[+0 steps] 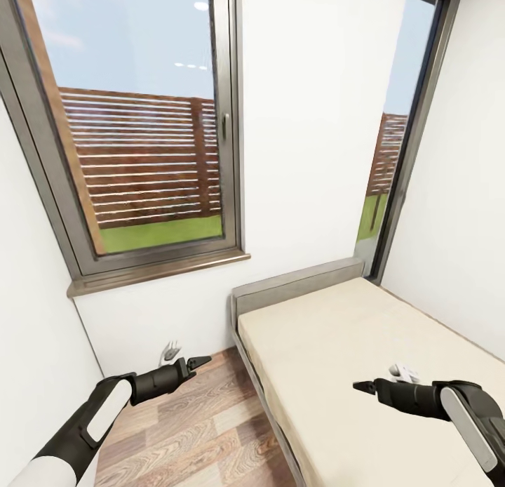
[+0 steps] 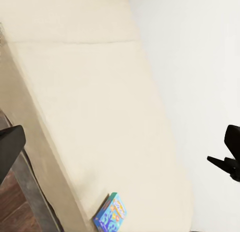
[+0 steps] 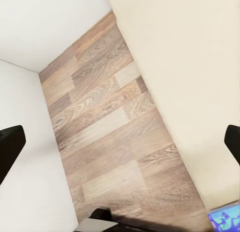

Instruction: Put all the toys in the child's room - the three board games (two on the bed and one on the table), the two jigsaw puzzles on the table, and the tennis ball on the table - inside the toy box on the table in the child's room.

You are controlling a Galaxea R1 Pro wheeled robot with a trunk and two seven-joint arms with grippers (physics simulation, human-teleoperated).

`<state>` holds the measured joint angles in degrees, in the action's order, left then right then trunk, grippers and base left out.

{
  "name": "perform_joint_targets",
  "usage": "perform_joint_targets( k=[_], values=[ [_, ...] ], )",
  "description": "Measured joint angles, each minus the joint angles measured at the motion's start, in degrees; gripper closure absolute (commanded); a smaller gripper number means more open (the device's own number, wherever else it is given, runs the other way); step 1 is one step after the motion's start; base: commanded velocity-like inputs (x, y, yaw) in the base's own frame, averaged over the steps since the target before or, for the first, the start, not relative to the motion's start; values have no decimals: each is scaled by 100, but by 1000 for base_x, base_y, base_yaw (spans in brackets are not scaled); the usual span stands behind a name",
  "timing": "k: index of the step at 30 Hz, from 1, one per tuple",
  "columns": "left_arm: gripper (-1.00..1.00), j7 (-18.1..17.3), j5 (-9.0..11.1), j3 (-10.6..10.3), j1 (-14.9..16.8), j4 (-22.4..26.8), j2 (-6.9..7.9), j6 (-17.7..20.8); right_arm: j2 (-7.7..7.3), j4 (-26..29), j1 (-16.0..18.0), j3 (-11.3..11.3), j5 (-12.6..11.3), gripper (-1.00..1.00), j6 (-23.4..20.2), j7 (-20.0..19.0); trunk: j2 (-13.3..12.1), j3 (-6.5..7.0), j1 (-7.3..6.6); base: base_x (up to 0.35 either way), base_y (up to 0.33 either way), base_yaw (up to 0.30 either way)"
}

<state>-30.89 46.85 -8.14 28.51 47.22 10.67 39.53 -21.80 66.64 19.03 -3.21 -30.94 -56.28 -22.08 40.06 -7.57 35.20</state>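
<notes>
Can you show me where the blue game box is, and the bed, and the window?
Small blue printed game box [image 2: 110,213]: left wrist view, middle of its lid.
Wide cream-mattressed bed [image 1: 365,347]: head view, bare mattress top.
Grey-framed window [image 1: 140,136]: head view, the glass pane.

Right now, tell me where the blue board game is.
The blue board game lies flat on the cream mattress of the bed near its floor-side edge in the left wrist view; a blue corner shows in the right wrist view.

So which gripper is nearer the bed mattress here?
Right. The right gripper hangs over the cream mattress itself, while the left gripper is out over the wood floor, beside the bed frame.
</notes>
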Motion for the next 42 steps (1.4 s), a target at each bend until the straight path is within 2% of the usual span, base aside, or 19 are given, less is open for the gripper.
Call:
perform_joint_targets(
  k=[22, 42],
  values=[
    [-100, -5, -1, 0, 0, -4, 0, -4, 0, -87, -1, -7, -13, -100, -43, -3, 884, -418, 484, 0, 0, 0],
    [-100, -21, -1, -4, 0, -13, 0, -7, 0, -110, 0, -12, -6, -100, -53, 3, 886, -586, 485, 0, 0, 0]
  ],
)
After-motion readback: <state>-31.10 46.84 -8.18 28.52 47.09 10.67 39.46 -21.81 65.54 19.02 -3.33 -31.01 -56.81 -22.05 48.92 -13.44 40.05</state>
